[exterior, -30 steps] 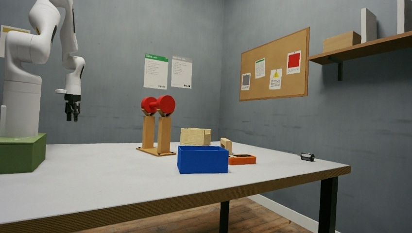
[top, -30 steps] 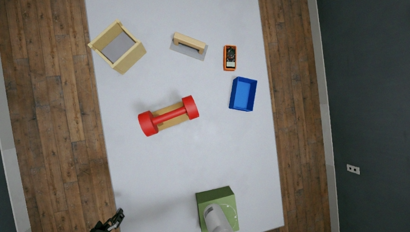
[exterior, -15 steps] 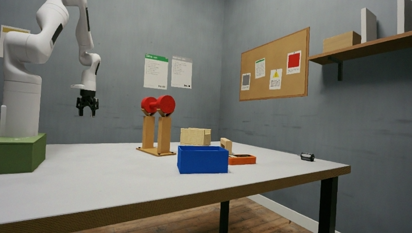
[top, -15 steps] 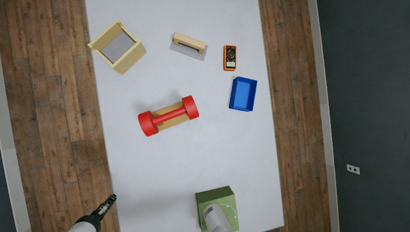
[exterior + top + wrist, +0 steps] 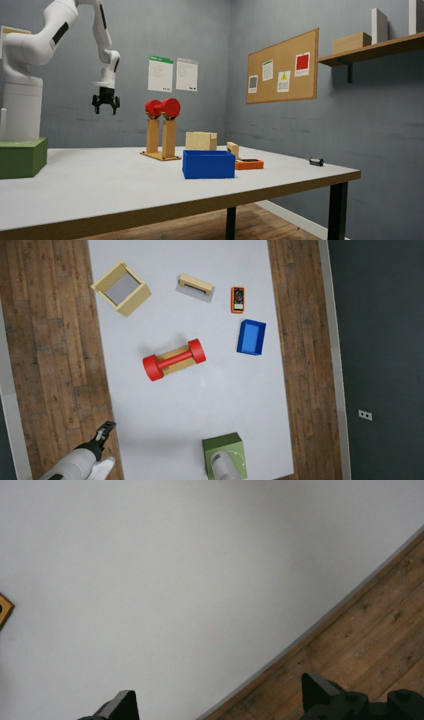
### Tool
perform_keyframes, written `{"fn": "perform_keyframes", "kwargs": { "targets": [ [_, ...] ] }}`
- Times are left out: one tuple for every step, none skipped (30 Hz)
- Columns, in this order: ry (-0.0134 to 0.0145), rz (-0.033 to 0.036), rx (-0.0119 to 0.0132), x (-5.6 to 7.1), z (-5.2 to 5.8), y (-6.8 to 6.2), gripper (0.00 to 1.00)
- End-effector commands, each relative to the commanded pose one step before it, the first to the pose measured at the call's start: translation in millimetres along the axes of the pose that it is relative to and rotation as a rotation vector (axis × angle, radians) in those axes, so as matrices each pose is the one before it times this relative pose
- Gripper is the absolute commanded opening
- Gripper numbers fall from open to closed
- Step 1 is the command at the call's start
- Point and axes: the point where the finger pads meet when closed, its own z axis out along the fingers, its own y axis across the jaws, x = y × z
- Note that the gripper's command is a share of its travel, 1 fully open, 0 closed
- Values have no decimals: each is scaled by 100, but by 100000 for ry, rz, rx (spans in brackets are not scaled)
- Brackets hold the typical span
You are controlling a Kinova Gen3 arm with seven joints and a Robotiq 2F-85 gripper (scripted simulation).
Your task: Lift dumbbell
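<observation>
A red dumbbell (image 5: 173, 359) lies across the top of a tall wooden cradle (image 5: 177, 363) near the middle of the white table. In the side view the dumbbell (image 5: 162, 107) rests on the cradle's two posts (image 5: 160, 138). My gripper (image 5: 105, 107) (image 5: 104, 431) is open and empty. It hangs in the air at about the dumbbell's height, well short of it, over the table's left edge. The wrist view shows the left fingertip over the white table and the right one over the wood floor, with a corner of the cradle's base (image 5: 4, 609) at the left.
A blue bin (image 5: 251, 336), an orange multimeter (image 5: 237, 299), a wooden handle block on a grey plate (image 5: 195, 286) and an open wooden box (image 5: 121, 288) lie beyond the dumbbell. The arm's green base (image 5: 225, 454) stands at the near edge.
</observation>
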Motion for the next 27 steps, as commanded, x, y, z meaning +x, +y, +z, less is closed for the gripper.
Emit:
{"fn": "perform_keyframes", "kwargs": {
  "targets": [
    [-875, -1854, -1222, -854, -1246, -2917, 100],
    [-36, -2560, 36, -87, -384, -813, 100],
    [-37, -2538, 53, -49, -385, -819, 100],
    [-37, -2512, 71, -11, -385, -822, 100],
    [0, 0, 0, 0, 0, 0, 100],
    [-34, -2482, 87, 27, -385, -823, 100],
    [-30, -2450, 103, 64, -384, -820, 100],
    [0, 0, 0, 0, 0, 0, 100],
    [-25, -2414, 118, 101, -382, -815, 100],
    [-19, -2376, 132, 137, -380, -806, 100],
    [-11, -2334, 144, 171, -377, -795, 100],
    [0, 0, 0, 0, 0, 0, 100],
    [-3, -2290, 155, 204, -373, -781, 100],
    [6, -2243, 165, 235, -368, -765, 100],
    [16, -2194, 173, 264, -363, -746, 100],
    [0, 0, 0, 0, 0, 0, 100],
    [0, 0, 0, 0, 0, 0, 100],
    [26, -2142, 180, 290, -357, -725, 100],
    [36, -2088, 185, 315, -350, -703, 100],
    [46, -2032, 189, 336, -343, -679, 100],
    [56, -1974, 191, 355, -335, -653, 100],
    [65, -1915, 192, 372, -327, -627, 100],
    [0, 0, 0, 0, 0, 0, 100],
    [74, -1854, 192, 385, -318, -599, 100],
    [82, -1791, 190, 396, -309, -571, 100],
    [90, -1727, 187, 404, -299, -542, 100],
    [96, -1662, 183, 410, -289, -513, 100]
  ]
}}
